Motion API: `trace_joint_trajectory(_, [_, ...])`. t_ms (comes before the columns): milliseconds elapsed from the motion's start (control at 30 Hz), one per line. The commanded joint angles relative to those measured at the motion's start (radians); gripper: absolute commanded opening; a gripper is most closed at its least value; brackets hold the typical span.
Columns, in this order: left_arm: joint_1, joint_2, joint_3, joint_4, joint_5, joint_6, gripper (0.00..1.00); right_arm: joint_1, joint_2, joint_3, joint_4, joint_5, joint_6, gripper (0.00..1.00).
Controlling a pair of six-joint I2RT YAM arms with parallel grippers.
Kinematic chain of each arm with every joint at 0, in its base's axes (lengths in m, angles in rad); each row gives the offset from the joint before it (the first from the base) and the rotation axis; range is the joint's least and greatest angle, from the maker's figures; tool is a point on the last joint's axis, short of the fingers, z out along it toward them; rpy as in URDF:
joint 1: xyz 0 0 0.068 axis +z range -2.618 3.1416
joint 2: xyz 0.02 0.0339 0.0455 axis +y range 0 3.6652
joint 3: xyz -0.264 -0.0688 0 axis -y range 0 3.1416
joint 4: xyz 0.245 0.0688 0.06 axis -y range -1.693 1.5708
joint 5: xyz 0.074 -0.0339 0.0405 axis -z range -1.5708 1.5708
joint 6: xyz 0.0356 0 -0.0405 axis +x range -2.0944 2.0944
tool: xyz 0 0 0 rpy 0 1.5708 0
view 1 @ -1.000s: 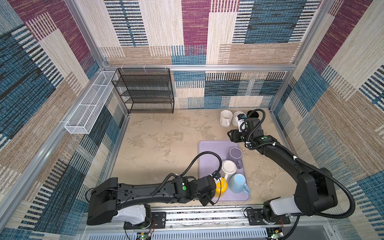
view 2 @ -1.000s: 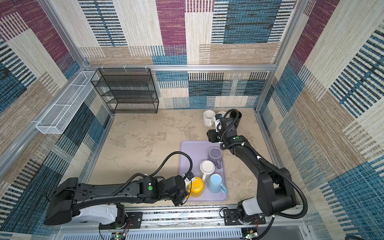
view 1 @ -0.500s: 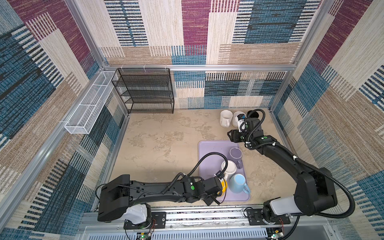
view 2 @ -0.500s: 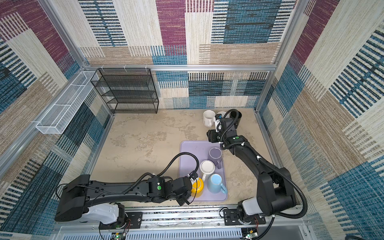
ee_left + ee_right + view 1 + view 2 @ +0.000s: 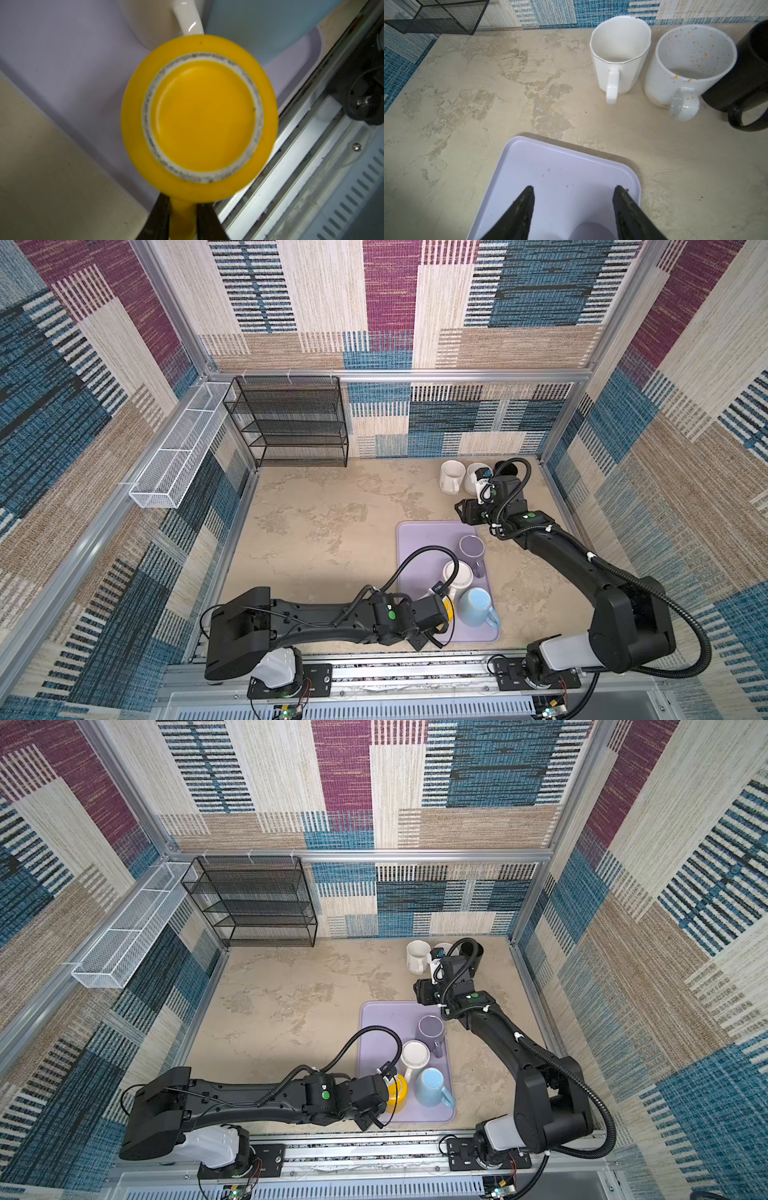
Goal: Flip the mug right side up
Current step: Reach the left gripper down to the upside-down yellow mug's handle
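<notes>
yellow mug (image 5: pixel 199 120): inverted, with the base and its unglazed foot ring facing up toward the left wrist camera. it sits at the near left corner of the lilac tray (image 5: pixel 419 539), on the side nearest the robot base. in both top views only a yellow sliver (image 5: pixel 397 1094) shows beyond the left arm's wrist.

left hand (image 5: pixel 182 204): clenched on the yellow mug's handle. one black finger (image 5: pixel 162 216) lies against each side of the handle, and the handle points back toward the wrist. whether the mug rests on the tray or is raised off it cannot be told.

right hand (image 5: pixel 573 195): released, fingers spread and nothing between them. it hovers over the far end of the tray, well apart from the yellow mug.

other items on the tray:
- white mug (image 5: pixel 457 574), base up, just beyond the yellow mug. its handle reaches the yellow mug's edge; contact cannot be confirmed.
- blue mug (image 5: pixel 476 608), just beside the yellow mug, on its right.
- purple mug (image 5: pixel 471 547), beyond the white mug.

items on the desk (image 5: pixel 324 522), far right corner, all upright in a row:
- faceted white mug (image 5: pixel 620 56)
- speckled mug (image 5: pixel 691 62)
- black mug (image 5: pixel 747 72)

a black wire rack (image 5: pixel 291 423) stands at the back left. a white wire basket (image 5: pixel 178 448) hangs on the left wall.
</notes>
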Motion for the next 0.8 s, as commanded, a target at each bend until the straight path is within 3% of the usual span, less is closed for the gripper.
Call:
trace_joint_trajectory(0, [-0.001, 0.003, 0.010, -0.029, -0.053, -0.034, 0.21, 0.000, -0.012, -0.007, 0.014, 0.001, -0.009, 0.63])
trace_joint_trajectory(300, [0.018, 0.015, 0.009, -0.024, -0.095, -0.018, 0.19, 0.001, -0.023, -0.016, 0.012, -0.003, -0.006, 0.63])
trace_joint_trajectory(767, [0.172, 0.082, 0.059, 0.026, -0.040, 0.087, 0.19, 0.000, -0.050, -0.037, 0.010, -0.002, 0.000, 0.63])
